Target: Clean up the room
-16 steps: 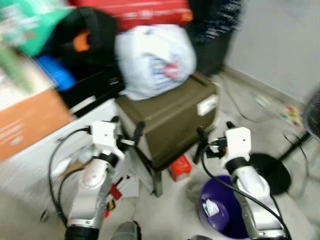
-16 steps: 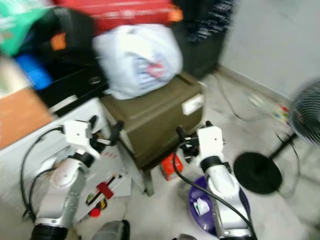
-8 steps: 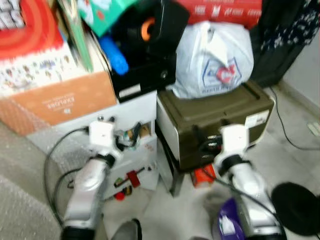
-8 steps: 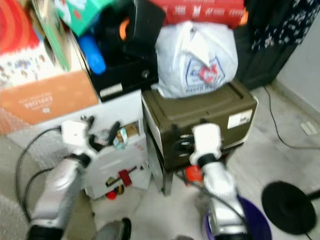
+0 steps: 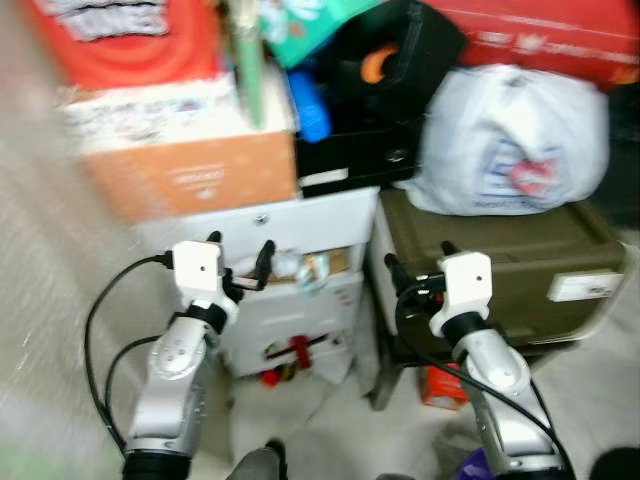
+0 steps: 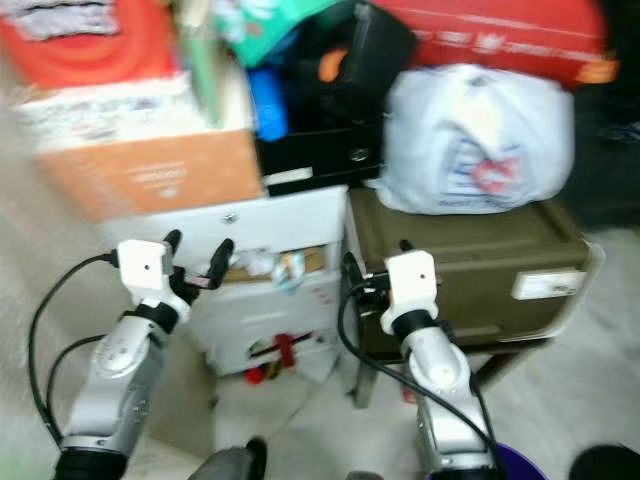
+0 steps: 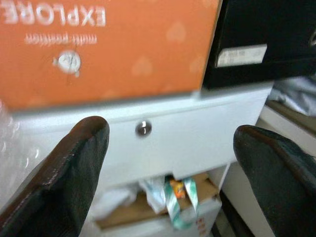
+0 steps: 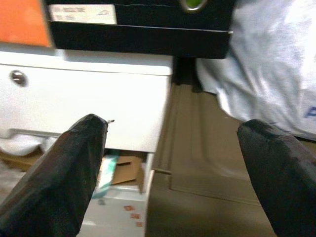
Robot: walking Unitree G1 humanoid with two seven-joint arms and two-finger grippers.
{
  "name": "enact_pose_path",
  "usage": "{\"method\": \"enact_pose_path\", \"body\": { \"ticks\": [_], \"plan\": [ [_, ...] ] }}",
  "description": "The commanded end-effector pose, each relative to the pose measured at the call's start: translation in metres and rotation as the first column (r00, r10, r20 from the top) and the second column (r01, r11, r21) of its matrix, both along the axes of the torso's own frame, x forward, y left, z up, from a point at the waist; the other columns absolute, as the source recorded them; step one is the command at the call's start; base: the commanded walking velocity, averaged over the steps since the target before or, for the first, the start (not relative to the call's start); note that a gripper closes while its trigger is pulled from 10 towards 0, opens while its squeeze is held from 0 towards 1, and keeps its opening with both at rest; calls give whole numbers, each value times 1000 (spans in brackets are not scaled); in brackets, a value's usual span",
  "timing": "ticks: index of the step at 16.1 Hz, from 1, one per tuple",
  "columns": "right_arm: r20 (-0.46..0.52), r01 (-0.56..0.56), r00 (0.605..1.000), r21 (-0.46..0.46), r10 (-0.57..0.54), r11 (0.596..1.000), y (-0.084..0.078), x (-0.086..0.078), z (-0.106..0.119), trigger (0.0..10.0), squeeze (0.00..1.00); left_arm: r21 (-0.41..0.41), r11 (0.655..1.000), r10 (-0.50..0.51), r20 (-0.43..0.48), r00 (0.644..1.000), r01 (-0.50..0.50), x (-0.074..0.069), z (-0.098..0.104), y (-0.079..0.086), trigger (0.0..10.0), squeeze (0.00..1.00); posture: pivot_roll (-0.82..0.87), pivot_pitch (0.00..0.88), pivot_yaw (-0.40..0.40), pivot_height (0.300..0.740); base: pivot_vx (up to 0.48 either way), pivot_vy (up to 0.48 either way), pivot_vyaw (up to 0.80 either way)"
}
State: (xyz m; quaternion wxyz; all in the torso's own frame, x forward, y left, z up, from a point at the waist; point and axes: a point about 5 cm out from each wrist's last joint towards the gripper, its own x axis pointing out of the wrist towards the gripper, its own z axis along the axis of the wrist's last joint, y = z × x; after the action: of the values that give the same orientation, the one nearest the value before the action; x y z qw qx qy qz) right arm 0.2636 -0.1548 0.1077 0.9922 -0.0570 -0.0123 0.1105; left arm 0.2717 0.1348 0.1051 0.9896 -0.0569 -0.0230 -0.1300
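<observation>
Both arms are raised in front of a pile of household clutter. My left gripper [image 5: 240, 250] is open and empty, facing a white drawer unit [image 5: 310, 220] whose lower drawer [image 7: 173, 195] stands ajar with wrappers and cardboard inside. My right gripper [image 5: 415, 262] is open and empty too, at the seam between that unit and an olive-green crate [image 5: 500, 250]. A white plastic bag [image 5: 510, 140] rests on the crate. An orange cardboard box [image 5: 190, 170] and a black box [image 5: 345, 160] sit on the drawer unit.
Red boxes, a green pack and a blue item are heaped above the boxes. A small red and orange item [image 5: 440, 385] lies on the floor under the crate, and red bits [image 5: 298, 350] hang at the drawer unit's front. The rim of a purple bucket [image 6: 520, 465] shows by my right arm.
The camera has swung to the left, so the pile has slid right; most of the fan base and of the purple bucket left the picture. Both grippers stay open at about the same height but have turned with the view.
</observation>
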Motion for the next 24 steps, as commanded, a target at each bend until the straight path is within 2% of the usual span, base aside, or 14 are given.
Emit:
{"method": "enact_pose_path", "body": {
  "ticks": [1, 9, 11, 24],
  "plan": [
    [0, 1, 1000, 13, -1, 1000, -2, -1, 1, 10000, 0, 17, 1000, -15, 1, 1000, 15, 0, 1, -2, 10000, 0, -31, 91, -7, 740, 0, 0, 0],
    [-3, -6, 1000, 4, 6, 1000, -1, -2, 0, 10000, 0, 34, 999, -24, 4, 1000, 24, 0, 2, -4, 10000, 0, -31, 99, -6, 740, 0, 0, 0],
    [-5, -3, 1000, 9, 3, 1000, -1, -2, 0, 10000, 0, 31, 999, -27, 1, 1000, 27, 0, 2, -4, 10000, 0, -31, 103, -5, 740, 0, -274, 0],
    [-8, 22, 1000, 15, -22, 1000, -5, -2, -1, 10000, 0, 9, 1000, -17, -12, 1000, 17, 1, 1, -2, 10000, 0, -36, 110, 2, 740, 0, 0, 0]
  ]
}}
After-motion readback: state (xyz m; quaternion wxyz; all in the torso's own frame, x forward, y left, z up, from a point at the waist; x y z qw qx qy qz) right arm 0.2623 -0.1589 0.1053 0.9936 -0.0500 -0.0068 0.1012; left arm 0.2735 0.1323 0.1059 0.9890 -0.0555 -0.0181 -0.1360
